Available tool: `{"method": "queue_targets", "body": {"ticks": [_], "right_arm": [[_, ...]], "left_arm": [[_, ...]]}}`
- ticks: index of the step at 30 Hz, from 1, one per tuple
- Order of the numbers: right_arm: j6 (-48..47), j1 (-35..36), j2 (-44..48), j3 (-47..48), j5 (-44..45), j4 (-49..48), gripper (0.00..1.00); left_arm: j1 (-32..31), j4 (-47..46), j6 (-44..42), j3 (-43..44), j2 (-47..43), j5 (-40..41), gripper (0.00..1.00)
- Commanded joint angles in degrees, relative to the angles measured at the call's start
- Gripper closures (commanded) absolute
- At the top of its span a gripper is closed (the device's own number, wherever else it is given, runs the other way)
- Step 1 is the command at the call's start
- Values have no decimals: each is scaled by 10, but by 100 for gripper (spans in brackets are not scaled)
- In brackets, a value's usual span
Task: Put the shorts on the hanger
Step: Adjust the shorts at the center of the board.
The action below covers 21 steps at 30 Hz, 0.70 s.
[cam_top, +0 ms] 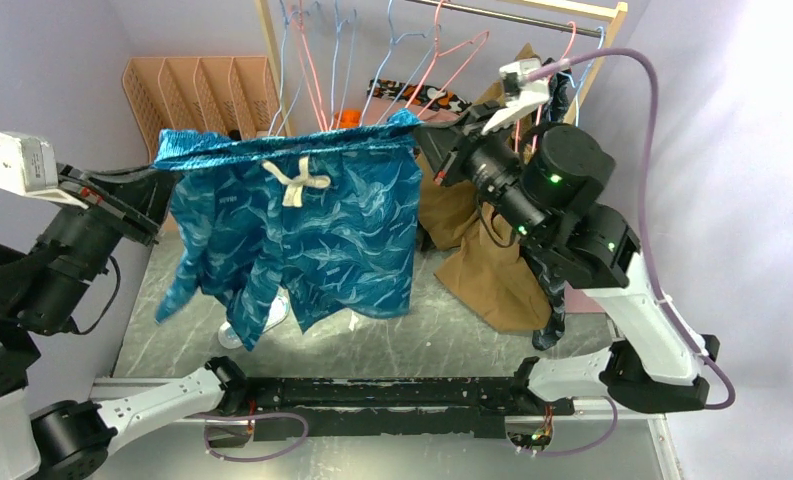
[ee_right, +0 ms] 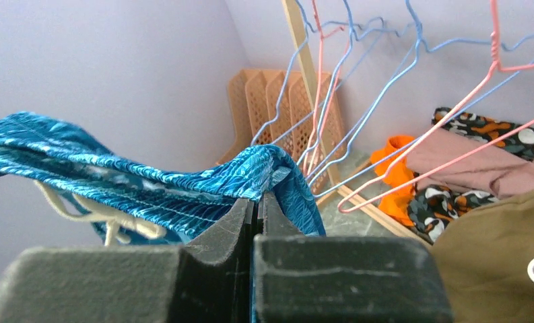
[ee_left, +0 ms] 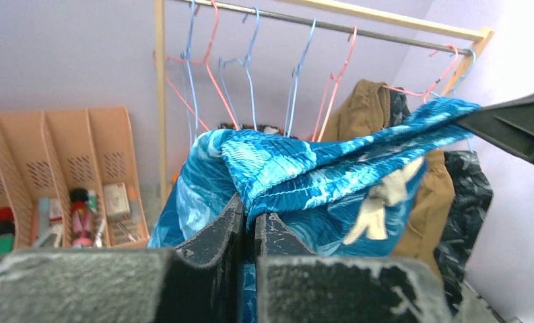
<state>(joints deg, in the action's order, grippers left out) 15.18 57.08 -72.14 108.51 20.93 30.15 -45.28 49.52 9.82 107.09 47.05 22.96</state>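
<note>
The teal-blue leaf-print shorts (cam_top: 312, 230) hang spread out in the air above the table, stretched by the waistband between my two grippers, with the cream drawstring (cam_top: 297, 182) facing the camera. My left gripper (cam_top: 162, 160) is shut on the waistband's left end (ee_left: 277, 161). My right gripper (cam_top: 427, 140) is shut on the right end (ee_right: 149, 182). A pink wire hanger (cam_top: 450, 62) hangs on the rod just behind the shorts. It also shows in the right wrist view (ee_right: 452, 111) and the left wrist view (ee_left: 335, 81). The shorts do not touch it.
A wooden rack with a metal rod (cam_top: 512, 15) holds several light-blue hangers (cam_top: 392, 50) and other pink ones. Tan-brown shorts (cam_top: 482, 270) and a dark patterned garment (cam_top: 552, 300) hang at the right. A peach file organiser (cam_top: 202, 90) stands at the back left. Loose clothes (ee_right: 479, 161) lie under the rack.
</note>
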Motion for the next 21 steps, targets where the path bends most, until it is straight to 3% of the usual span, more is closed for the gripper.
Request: {"method": "queue_targets", "body": {"ticks": [1,6,10,13,18,21], "right_arm": [[-20,-8,48,-25,31,-16,100],[13,-8,118,-210,68,-44,100],[33,-8,144,-287,85,-27,100],[11,-8,142,-268,99,-23,100],[-57,-8,104,-132,97,-18,100],[-68,-8,110,-140,86,-46,100]], "left_arm": [[0,-42,-85,10,2,70,93],[0,-77,-45,-206,-56,81,93],[0,-83,-21,-286,-75,88,93],[0,-102,-45,-266,-64,93,93],[-1,-97,-124,-94,14,80,93],[0,-108,-133,-61,24,68,93]]}}
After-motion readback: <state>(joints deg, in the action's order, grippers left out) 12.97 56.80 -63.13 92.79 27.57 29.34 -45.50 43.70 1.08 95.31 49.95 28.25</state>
